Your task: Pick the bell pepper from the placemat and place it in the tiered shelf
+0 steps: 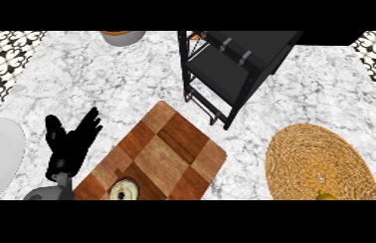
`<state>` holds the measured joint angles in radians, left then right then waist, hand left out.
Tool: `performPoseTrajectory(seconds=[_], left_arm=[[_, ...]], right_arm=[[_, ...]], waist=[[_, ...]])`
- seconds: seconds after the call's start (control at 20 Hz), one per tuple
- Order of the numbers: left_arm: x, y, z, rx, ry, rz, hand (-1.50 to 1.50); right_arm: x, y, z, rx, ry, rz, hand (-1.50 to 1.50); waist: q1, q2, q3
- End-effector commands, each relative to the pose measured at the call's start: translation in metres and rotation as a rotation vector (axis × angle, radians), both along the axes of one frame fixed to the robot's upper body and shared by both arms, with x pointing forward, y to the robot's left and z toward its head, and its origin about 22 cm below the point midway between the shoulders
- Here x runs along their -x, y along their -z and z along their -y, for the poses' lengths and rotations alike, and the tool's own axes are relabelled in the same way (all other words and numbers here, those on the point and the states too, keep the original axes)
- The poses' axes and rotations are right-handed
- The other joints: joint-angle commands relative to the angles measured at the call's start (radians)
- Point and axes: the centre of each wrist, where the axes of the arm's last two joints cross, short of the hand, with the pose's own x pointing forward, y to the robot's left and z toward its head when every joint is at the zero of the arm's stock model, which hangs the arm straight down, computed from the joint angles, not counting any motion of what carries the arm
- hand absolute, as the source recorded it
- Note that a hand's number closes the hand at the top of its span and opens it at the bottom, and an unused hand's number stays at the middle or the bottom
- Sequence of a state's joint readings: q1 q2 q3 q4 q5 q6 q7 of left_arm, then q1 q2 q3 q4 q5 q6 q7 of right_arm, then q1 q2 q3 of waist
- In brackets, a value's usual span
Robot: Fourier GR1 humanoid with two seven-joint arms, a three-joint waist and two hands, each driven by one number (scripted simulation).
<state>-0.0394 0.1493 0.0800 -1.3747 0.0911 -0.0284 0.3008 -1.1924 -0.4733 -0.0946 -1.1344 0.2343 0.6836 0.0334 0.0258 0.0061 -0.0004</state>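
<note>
A round woven placemat lies at the right of the marble counter. At its near edge a small yellow piece peeks out, cut off by the view's lower edge; it may be the bell pepper. The black tiered shelf stands at the back, middle to right, with dark flat tiers and a thin frame. My left hand rests at the lower left, open with fingers up, holding nothing and far from both placemat and shelf. My right hand does not show.
A checkered wooden cutting board lies between my left hand and the placemat, with a round cream object at its near end. A white plate sits at the left edge. A bowl stands at the back.
</note>
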Motion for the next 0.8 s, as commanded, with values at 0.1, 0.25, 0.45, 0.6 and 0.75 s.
performPoseTrajectory(seconds=[0.1, 0.25, 0.45, 0.6, 0.75], left_arm=[[-0.013, -0.014, -0.011, -0.018, -0.008, 0.013, 0.0], [-0.001, 0.008, -0.003, 0.0, -0.009, -0.002, 0.0], [-0.002, 0.0, 0.0, 0.007, 0.003, -0.001, 0.0], [0.0, 0.001, -0.009, -0.003, -0.021, 0.0, 0.0], [0.003, -0.001, -0.006, -0.005, -0.007, -0.004, 0.0]], right_arm=[[-0.029, 0.01, -0.012, 0.015, 0.008, 0.034, 1.5], [-0.031, 0.033, -0.029, 0.006, 0.016, 0.024, 1.5], [-0.05, 0.032, -0.032, -0.005, 0.03, 0.054, 1.5], [-0.057, 0.041, -0.05, -0.036, 0.005, 0.048, 1.5], [-0.06, 0.049, -0.041, -0.042, -0.041, 0.037, 1.5]], waist=[[0.001, 0.002, 0.0], [-0.012, -0.003, 0.0], [0.001, 0.001, 0.0], [0.004, 0.001, 0.0], [-0.004, -0.002, 0.0]])
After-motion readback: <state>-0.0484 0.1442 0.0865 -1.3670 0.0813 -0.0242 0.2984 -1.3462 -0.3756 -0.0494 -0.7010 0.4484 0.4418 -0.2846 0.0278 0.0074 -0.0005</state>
